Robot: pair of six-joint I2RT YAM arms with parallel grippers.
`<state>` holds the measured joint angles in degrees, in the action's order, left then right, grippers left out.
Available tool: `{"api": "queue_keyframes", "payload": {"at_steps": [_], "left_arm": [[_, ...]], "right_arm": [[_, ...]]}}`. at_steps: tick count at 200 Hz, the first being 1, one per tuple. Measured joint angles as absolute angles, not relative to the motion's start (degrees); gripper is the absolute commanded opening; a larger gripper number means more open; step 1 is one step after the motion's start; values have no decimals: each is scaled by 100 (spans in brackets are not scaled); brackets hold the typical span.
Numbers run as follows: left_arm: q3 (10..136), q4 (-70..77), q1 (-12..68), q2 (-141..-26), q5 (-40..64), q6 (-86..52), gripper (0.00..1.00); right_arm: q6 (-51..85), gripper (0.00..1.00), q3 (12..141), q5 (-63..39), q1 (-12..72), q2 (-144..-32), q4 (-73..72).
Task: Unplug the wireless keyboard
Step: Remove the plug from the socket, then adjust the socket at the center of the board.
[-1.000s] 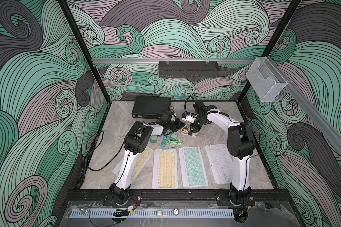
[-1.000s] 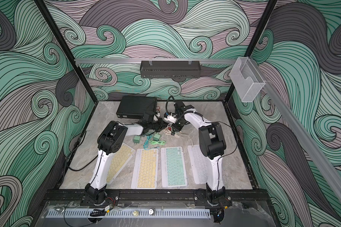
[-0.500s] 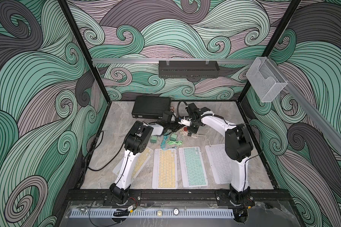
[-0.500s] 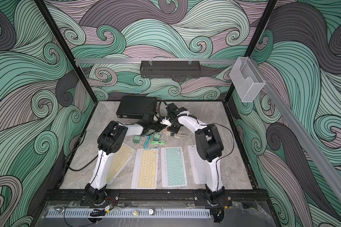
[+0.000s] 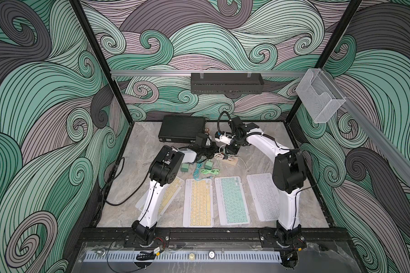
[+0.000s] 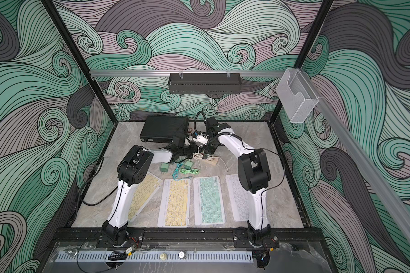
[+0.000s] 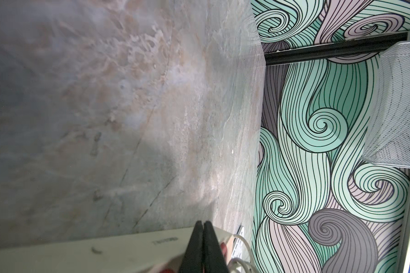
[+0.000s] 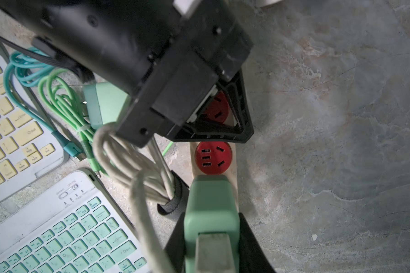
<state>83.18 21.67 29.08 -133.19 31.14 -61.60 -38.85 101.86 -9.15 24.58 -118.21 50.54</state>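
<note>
Four keyboards are laid in a row at the table's front: a yellow keyboard [image 5: 169,189] partly under the left arm, a second yellow keyboard [image 5: 198,203], a green keyboard [image 5: 232,201] and a white keyboard [image 5: 263,196]. Behind them, a green adapter [image 8: 211,203] is pinched between the jaws of the right gripper [image 8: 210,227], just beside a red socket [image 8: 213,158] of the power strip [image 7: 104,250]. Whether its pins are seated cannot be told. A cream plug [image 8: 213,250] is seated in the adapter. The left gripper [image 7: 202,245] is pressed together, empty, over the strip.
</note>
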Motion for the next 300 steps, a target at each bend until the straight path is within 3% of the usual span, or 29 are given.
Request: {"api": "queue_keyframes", "payload": {"at_steps": [94,191,255,280,300], "left_arm": [[8340,2005,2934,-13253,2869,-5887,8],[8263,1774,2945,-13078,2547,-5441,9],[7776,1933,2978,-12672,2381,-5129,20],[7332,1903,3017,-12261,2018,-4853,28],[6956,1929,3044,-11959,1686,-4700,29]], "right_arm": [[-3876,0,8632,-766,2506,-10471,4449],[-3898,0,8512,-821,2506,-11198,4541],[-3835,0,8908,-731,2488,-11568,4670],[-3769,0,9013,-707,2484,-11690,4705],[-3695,0,9131,-666,2477,-11837,4619]]}}
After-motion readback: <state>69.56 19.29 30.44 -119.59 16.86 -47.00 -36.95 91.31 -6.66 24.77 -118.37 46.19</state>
